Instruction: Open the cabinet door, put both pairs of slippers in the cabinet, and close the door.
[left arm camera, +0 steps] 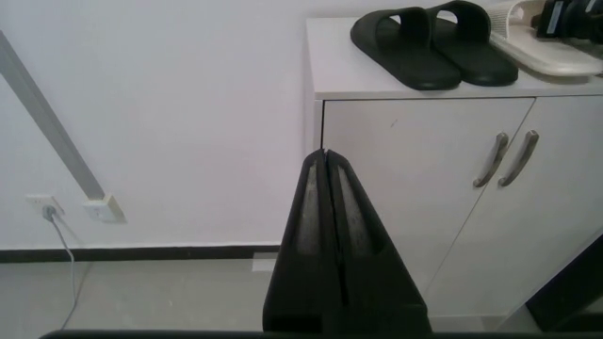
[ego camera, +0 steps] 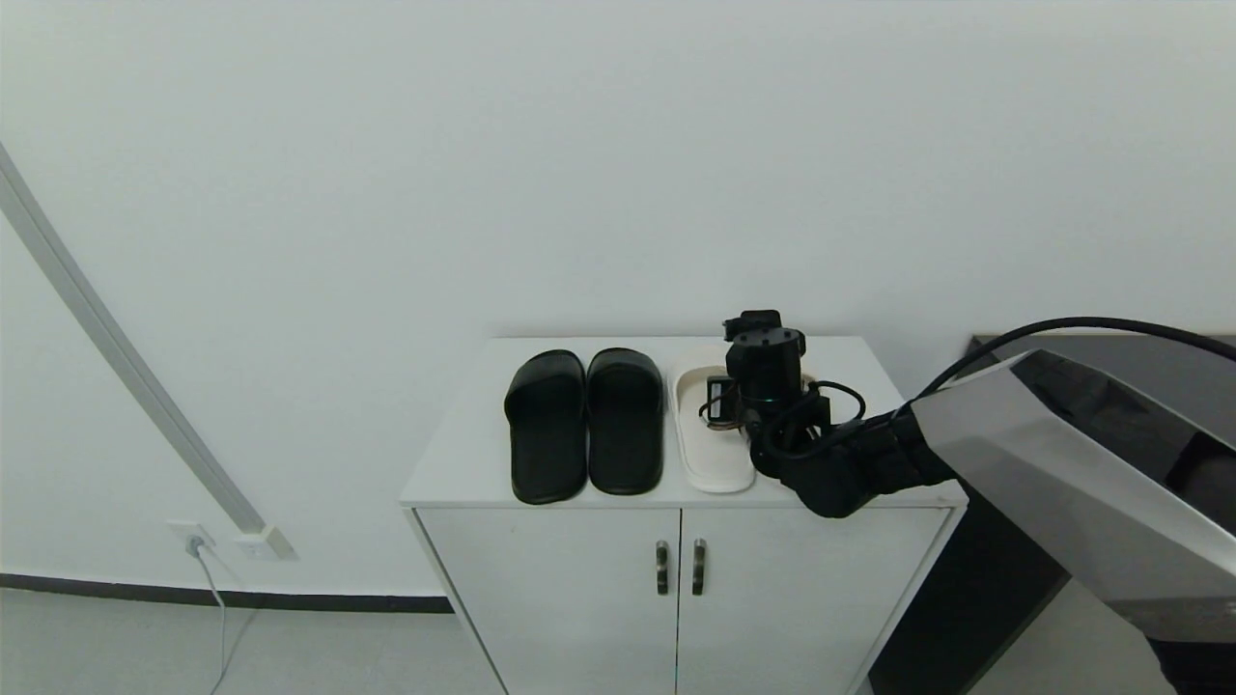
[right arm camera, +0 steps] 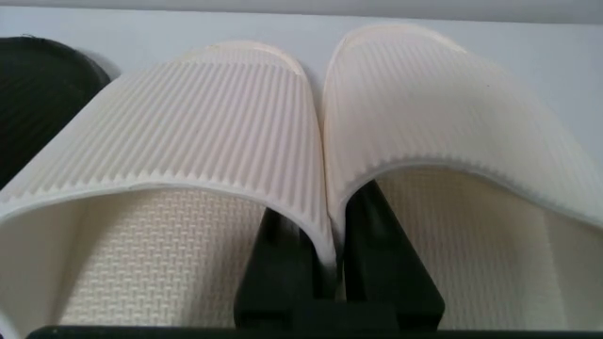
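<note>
Doors (ego camera: 560, 598) unopened (nothing stowed); my right gripper (right arm camera: 325, 250) pinches white slippers (ego camera: 713, 458) near the cabinet top's (ego camera: 463, 473) right edge; left gripper (left arm camera: 327, 226) closed, empty.

We found two slipper pairs side by side on the cabinet top (ego camera: 454, 473): the left pair (ego camera: 586, 425) mid-surface, the right pair (ego camera: 710, 463) toward its right edge.

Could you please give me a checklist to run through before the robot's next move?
1. Cabinet doors open: not ok, both are shut.
2. Left end effector free for the handles: ok, shut and empty.
3. Right end effector at the white slippers: ok, it sits under their straps.
4. Its grip closed: ok, shut on the straps.
5. Black slippers on the cabinet top: ok, side by side.
</note>
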Robot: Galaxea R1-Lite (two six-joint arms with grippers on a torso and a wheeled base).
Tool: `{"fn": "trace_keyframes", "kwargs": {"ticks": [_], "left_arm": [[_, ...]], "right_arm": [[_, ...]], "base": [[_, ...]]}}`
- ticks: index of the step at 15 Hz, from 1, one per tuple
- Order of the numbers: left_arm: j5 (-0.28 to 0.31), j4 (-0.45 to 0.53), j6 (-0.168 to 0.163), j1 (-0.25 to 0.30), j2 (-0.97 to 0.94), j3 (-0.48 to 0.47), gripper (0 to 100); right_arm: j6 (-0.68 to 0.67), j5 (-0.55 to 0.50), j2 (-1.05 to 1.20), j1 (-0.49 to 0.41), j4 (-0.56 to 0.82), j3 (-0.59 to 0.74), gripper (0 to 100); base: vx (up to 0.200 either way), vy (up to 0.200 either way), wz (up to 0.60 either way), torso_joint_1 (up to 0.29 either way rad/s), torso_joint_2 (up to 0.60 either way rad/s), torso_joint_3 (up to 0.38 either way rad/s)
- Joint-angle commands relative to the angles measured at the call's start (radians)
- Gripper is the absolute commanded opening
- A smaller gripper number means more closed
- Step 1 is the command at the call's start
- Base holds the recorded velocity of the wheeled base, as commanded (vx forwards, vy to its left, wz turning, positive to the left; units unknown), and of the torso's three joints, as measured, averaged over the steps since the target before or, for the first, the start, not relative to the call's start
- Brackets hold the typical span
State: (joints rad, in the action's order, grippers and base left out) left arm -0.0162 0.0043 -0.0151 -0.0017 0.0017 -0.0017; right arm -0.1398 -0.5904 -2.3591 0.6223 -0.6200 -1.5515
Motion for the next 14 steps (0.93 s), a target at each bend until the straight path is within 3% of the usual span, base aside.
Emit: {"fn": "trace_keyframes", "kwargs": {"ticks": [1, 6, 10, 14], "left_arm": [[0.002, 0.000, 0.000, 0.000, 0.000, 0.000, 0], [0.016, 0.000, 0.001, 0.000, 0.000, 0.000, 0], [0.016, 0.000, 0.001, 0.000, 0.000, 0.000, 0], [0.016, 0.000, 0.001, 0.000, 0.000, 0.000, 0]], "right_arm": [[0.000, 0.001, 0.089, 0.013, -0.003, 0.074, 0], [0.019, 0.017, 0.293, 0.063, -0.037, 0.318, 0], [0.055, 0.061, 0.432, 0.132, -0.147, 0.542, 0], [0.055, 0.207, 0.546, 0.174, -0.250, 0.729, 0]], "base": [[0.000, 0.000, 0.00, 0.000, 0.00, 0.000], [0.000, 0.000, 0.00, 0.000, 0.00, 0.000], [0.000, 0.000, 0.00, 0.000, 0.00, 0.000], [0.000, 0.000, 0.00, 0.000, 0.00, 0.000]]}}
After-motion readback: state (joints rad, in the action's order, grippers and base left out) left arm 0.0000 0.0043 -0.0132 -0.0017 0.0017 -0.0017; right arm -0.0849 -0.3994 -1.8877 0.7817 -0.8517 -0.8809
